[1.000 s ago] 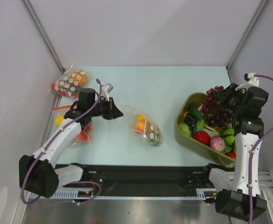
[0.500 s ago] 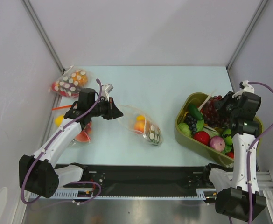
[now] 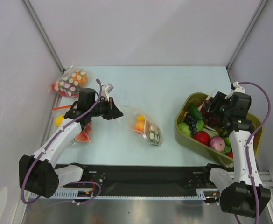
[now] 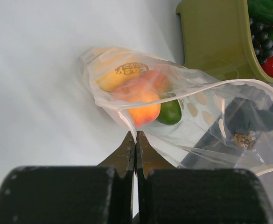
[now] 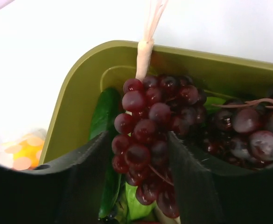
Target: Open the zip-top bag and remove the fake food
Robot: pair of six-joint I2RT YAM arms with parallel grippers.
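Observation:
The zip-top bag (image 3: 145, 127) lies mid-table, clear with white dots. My left gripper (image 3: 116, 112) is shut on its open edge (image 4: 127, 119). In the left wrist view the bag holds a pink-orange peach (image 4: 141, 100), a green piece (image 4: 170, 112) and an orange-yellow fruit (image 4: 112, 78), and my left gripper (image 4: 136, 135) pinches the plastic. My right gripper (image 3: 214, 108) hangs over the olive-green tray (image 3: 179, 135). It is open around a dark purple-red grape bunch (image 5: 148, 123), which sits between the fingers (image 5: 92, 158) above the tray's corner.
The tray rim (image 5: 75, 93) holds several other fruits, including a second grape bunch (image 5: 253, 126). A dotted bag showing red and orange (image 3: 71, 81) lies at the back left. Another clear bag (image 3: 82, 135) and a yellow fruit (image 3: 59, 120) lie under the left arm.
My right gripper has moved down over the tray and opened around the grape bunch. The left arm and the bag have not moved.

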